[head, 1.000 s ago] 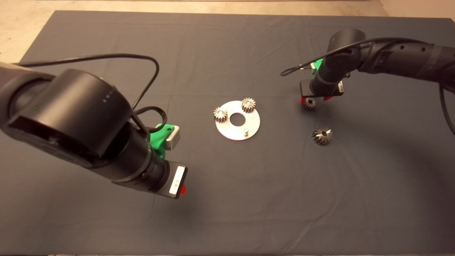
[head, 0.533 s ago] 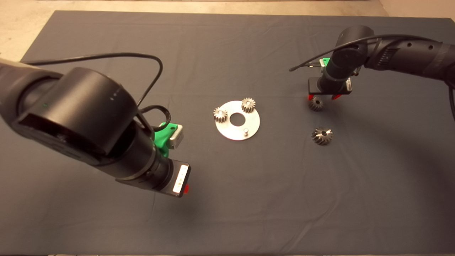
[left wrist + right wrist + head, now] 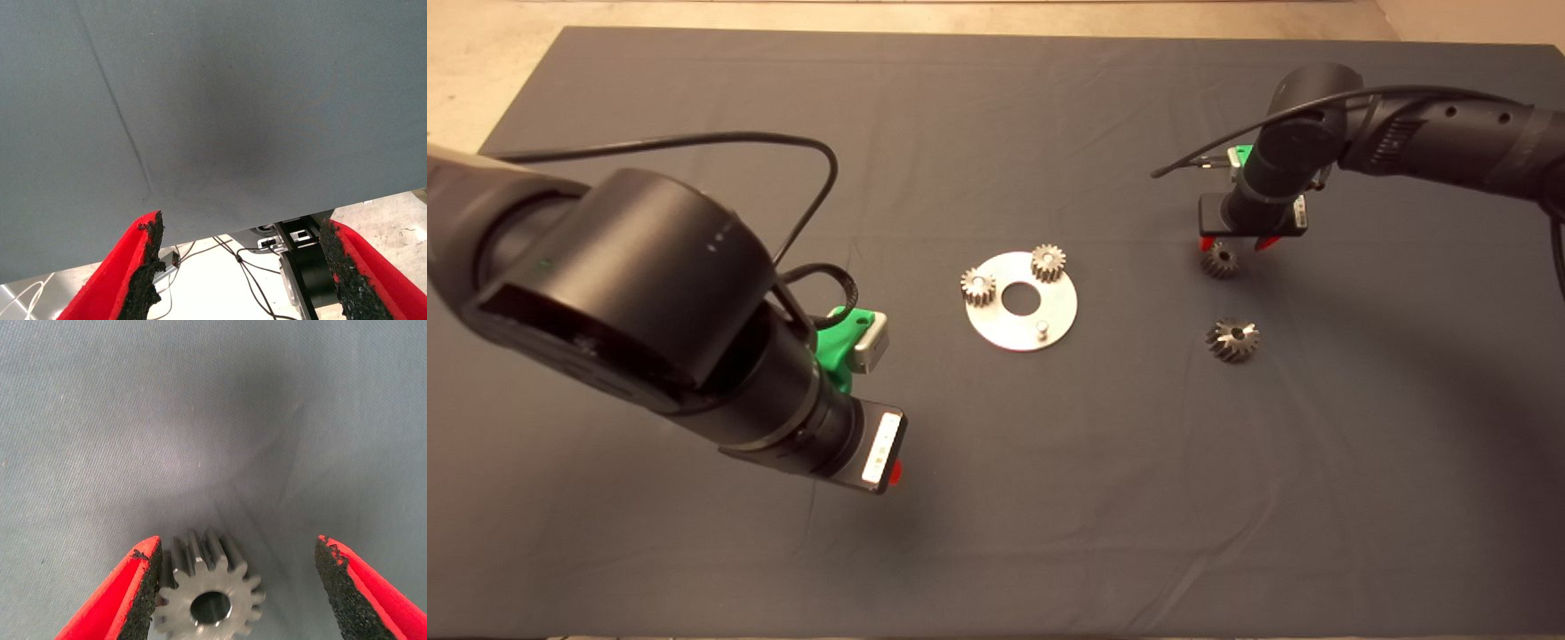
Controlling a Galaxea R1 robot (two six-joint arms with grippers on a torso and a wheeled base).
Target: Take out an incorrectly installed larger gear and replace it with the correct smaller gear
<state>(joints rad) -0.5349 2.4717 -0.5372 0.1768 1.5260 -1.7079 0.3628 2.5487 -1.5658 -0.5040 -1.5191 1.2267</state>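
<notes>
Small grey steel straight-toothed gear (image 3: 208, 599) lies flat between my right gripper's (image 3: 237, 583) spread red fingers, nearer one pad; my left gripper (image 3: 243, 267), open, hovers far across.

Hidden and cropped parts

The small grey steel straight-toothed gear (image 3: 208, 597) is cut off by the right wrist picture's edge; overhead, the black wrist hides most of the right end effector (image 3: 1234, 244).

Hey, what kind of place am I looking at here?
Probably a robotics lab test bench: a dark mat spread over a table, a round metal plate with small gears on pegs, loose gears beside it, and cables trailing on a pale floor beyond the mat's edge.
</notes>
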